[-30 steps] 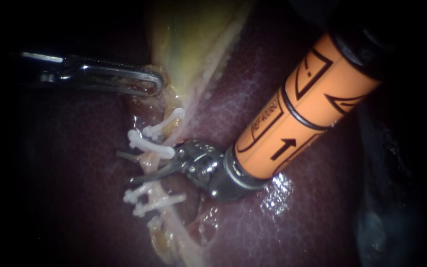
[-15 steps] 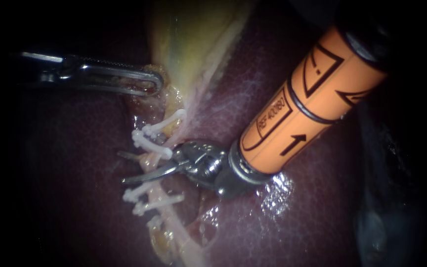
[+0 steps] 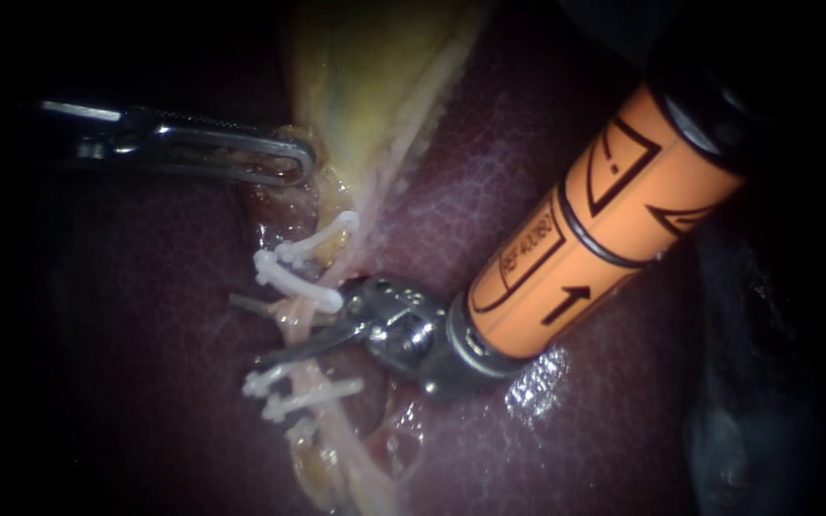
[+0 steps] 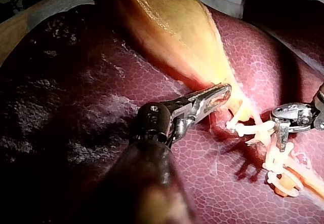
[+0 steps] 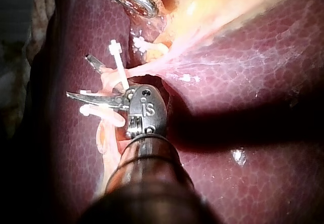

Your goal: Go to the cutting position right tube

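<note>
Shaft angled down-left, right instrument's point(image 3: 246, 332) pincer stands spread astride tube point(image 3: 291, 325); left instrument's point(image 3: 300, 158) pincer pinches gallbladder point(image 3: 365, 76).

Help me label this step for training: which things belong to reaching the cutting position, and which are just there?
Job: right instrument, orange-sleeved, blades open around the pale pink tube; white plastic clips either side of the blades.
Just there: left instrument, silver jaws shut on the yellow gallbladder; dark red liver.

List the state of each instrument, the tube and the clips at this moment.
Left instrument: jaws shut on the gallbladder.
Right instrument: jaws open, astride the tube.
Tube: uncut, between those open jaws.
Clips: closed on the tube, either side of the jaws.
</note>
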